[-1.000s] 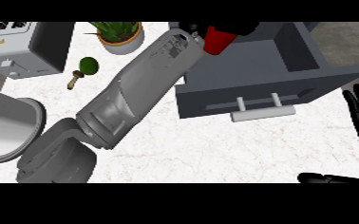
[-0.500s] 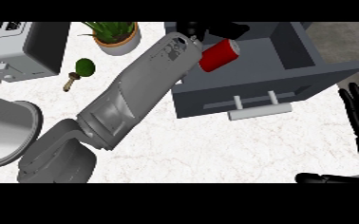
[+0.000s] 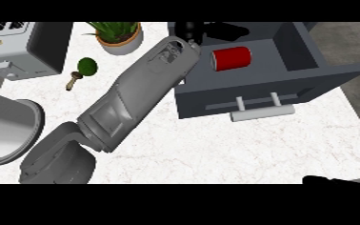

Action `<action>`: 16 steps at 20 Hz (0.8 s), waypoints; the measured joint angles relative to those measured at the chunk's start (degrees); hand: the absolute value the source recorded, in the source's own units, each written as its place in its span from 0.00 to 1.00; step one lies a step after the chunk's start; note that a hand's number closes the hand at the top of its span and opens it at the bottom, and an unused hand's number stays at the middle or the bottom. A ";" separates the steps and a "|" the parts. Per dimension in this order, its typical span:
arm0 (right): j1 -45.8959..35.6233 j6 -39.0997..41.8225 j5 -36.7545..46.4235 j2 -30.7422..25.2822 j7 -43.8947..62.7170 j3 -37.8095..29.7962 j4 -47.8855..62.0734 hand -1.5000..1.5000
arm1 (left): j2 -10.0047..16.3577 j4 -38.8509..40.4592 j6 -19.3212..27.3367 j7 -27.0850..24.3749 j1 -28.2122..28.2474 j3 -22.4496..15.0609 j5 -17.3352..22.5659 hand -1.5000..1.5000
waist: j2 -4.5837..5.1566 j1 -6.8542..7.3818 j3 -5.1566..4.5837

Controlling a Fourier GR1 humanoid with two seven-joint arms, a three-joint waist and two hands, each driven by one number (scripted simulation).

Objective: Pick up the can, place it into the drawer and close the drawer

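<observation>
The red can (image 3: 232, 58) lies on its side inside the open grey drawer (image 3: 309, 83), apart from both hands. My left forearm stretches from the lower left up to the drawer's back left corner. The left hand (image 3: 191, 29) hovers there over the drawer's far edge with its fingers (image 3: 226, 28) spread and nothing in them. The drawer stands pulled out, its light grey handle (image 3: 262, 112) facing me. Of my right hand (image 3: 330, 180) only a black sliver shows at the lower right edge.
A potted plant (image 3: 118, 34) stands at the back, left of the drawer. A small green-headed object with a wooden stem (image 3: 83, 70) lies on the white counter. A grey appliance (image 3: 35, 47) sits at the far left, with a round metal bowl (image 3: 15, 128) below it.
The left hand has let go of the can, which now lies in the drawer. The hand has pulled back towards the drawer's far left corner. The right hand has dropped lower at the right edge.
</observation>
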 measured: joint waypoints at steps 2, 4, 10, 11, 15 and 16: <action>-0.20 0.11 2.65 -0.88 -0.82 0.81 -0.88 0.00 | 0.00 -0.07 -0.02 -0.30 -0.27 0.36 0.92 0.00 | -0.02 0.31 -0.01; -0.63 0.31 5.10 -1.90 -1.51 1.56 -1.47 0.00 | 0.00 -0.30 -0.28 -0.67 -0.41 0.59 1.84 0.00 | -0.06 0.63 -0.02; -1.78 -0.01 13.99 -4.22 -3.61 4.75 -2.27 0.00 | 0.00 -1.29 0.75 -2.32 -1.57 1.84 4.59 0.00 | -0.31 1.76 -0.03; -1.93 -0.31 15.95 -4.58 -4.01 5.33 -2.24 0.00 | 0.01 -1.66 1.29 -2.92 -1.14 1.81 4.94 0.00 | -0.37 1.97 -0.03; -3.96 -1.49 25.17 -6.55 -4.73 8.54 0.45 0.00 | 0.00 -2.49 2.35 -2.64 -2.35 1.38 5.31 0.00 | -0.71 3.71 -0.06; -4.21 -2.24 27.88 -6.91 -5.41 9.40 1.81 0.00 | 0.00 -2.88 2.43 -2.21 -2.46 1.23 5.37 0.00 | -0.82 4.23 -0.06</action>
